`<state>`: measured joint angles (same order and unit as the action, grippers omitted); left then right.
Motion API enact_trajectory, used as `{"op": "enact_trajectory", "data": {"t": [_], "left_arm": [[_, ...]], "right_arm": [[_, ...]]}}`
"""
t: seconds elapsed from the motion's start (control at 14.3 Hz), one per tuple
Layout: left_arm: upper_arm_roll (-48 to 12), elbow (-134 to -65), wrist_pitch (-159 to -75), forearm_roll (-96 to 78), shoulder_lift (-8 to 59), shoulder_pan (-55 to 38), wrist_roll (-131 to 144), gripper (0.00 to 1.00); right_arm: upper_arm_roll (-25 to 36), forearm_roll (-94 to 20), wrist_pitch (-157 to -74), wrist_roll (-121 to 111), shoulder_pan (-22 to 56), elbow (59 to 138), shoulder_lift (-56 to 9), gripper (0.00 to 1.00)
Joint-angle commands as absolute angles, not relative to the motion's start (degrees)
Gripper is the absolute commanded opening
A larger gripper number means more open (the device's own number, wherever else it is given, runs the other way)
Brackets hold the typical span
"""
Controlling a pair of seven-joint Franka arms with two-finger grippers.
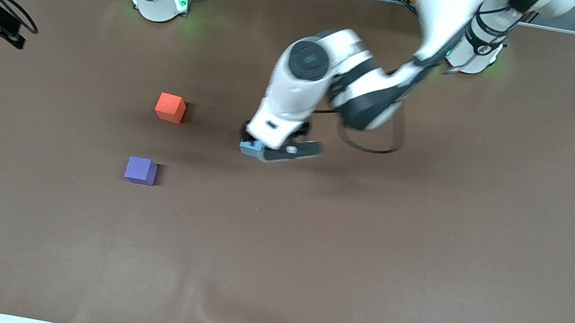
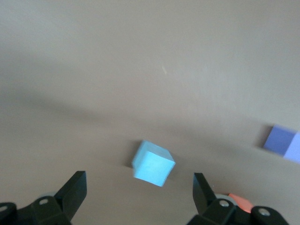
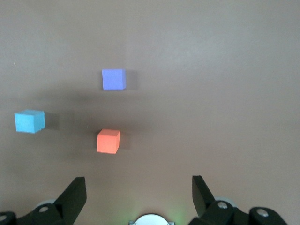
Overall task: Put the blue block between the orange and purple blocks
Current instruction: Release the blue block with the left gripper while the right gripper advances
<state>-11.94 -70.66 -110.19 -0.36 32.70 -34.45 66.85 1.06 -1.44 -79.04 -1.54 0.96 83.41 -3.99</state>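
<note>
Left gripper [image 1: 259, 147] high over blue block [image 2: 153, 163], fingers spread wide, nothing clamped. Block sits on the table well below the fingertips, skewed to them, well apart from orange block [image 1: 170, 107] and purple block [image 1: 140, 170]. Best to square fingers to the faces before closing. Right gripper [image 3: 138, 199] moves, fingers apart.

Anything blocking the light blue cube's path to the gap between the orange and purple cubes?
Nothing visible. Bare brown table lies between the light blue cube, under the open left gripper, and the gap between the orange cube and purple cube.
</note>
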Motion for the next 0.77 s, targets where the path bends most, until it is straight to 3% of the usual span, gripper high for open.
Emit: {"op": "enact_trajectory", "data": {"t": [0.0,0.35,0.49,0.7], "left_arm": [[-12.04,-74.53,-102.34,0.18,24.63,-28.77,61.91,1.0],[-12.3,-74.62,-89.94,-0.26,17.15,-15.15,43.11,1.0],[-12.39,-75.93,-87.28,-0.09,13.55,-9.08,37.73,1.0],[-12.48,-83.2,-87.28,-0.52,5.3,-0.29,25.36,1.0]], "right_arm": [[1.05,-0.88,-79.01,-1.23,1.06,82.35,-9.66,1.0],[1.05,-5.68,-80.06,5.42,5.62,84.98,-13.09,1.0],[1.05,-8.78,-87.06,7.81,8.33,89.97,-13.71,1.0],[0.97,-8.88,-96.47,11.42,14.83,94.99,-14.67,1.0]]}}
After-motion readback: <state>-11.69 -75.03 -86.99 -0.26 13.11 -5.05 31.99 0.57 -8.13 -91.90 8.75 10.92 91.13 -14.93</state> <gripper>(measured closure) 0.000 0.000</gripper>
